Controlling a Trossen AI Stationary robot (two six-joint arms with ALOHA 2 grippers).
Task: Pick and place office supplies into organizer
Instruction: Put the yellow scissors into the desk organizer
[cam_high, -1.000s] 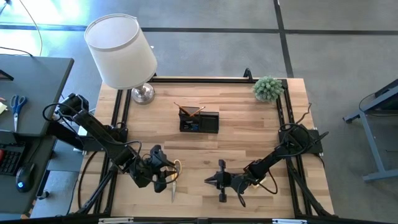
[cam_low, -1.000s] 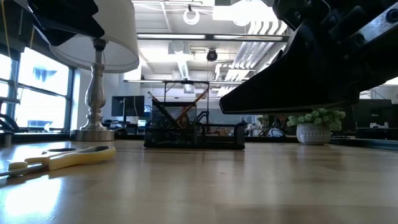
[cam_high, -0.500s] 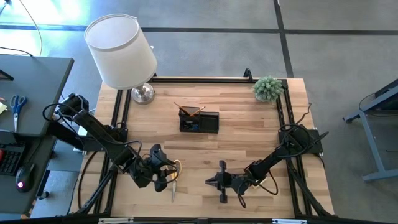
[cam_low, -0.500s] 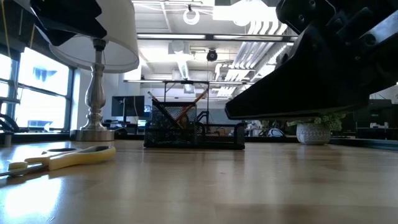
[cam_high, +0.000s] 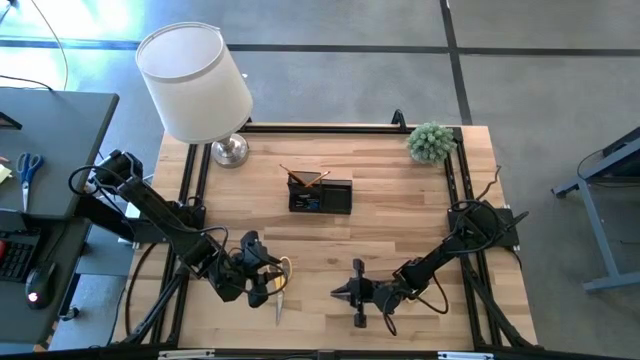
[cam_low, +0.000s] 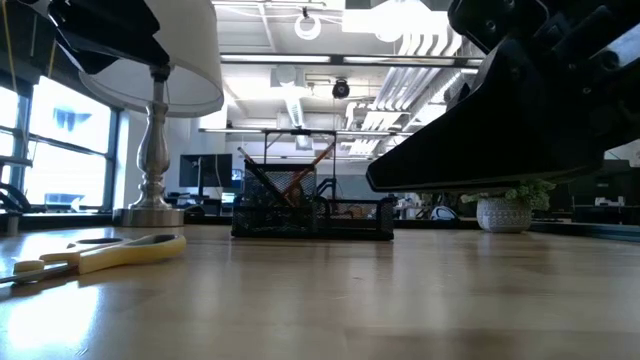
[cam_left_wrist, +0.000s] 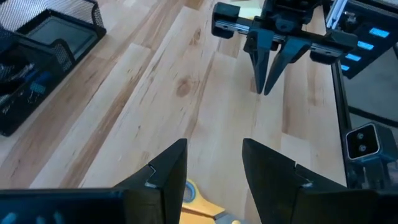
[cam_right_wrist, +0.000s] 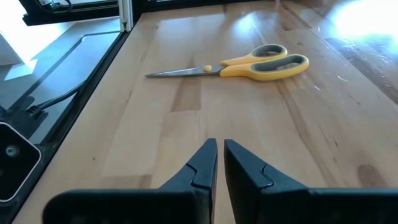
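Observation:
The yellow-handled scissors (cam_high: 280, 290) lie flat on the wood near the table's near edge; they also show in the low view (cam_low: 110, 252) and the right wrist view (cam_right_wrist: 249, 65). My left gripper (cam_high: 262, 280) is open just above their handle end, whose yellow loop (cam_left_wrist: 189, 194) peeks out between its fingers. My right gripper (cam_high: 338, 291) is shut and hovers to the scissors' right, pointing at them. The black organizer (cam_high: 320, 195) stands mid-table with pencils (cam_low: 290, 180) sticking up from its tall cup.
A white-shaded lamp (cam_high: 195, 80) stands at the far left corner and a small potted plant (cam_high: 431, 141) at the far right corner. Bare wood lies between the organizer and the two grippers. Black frame rails run along the table's sides.
In the low view my right gripper has drawn back a little toward the table's right. The scissors and my left gripper have stayed where they were.

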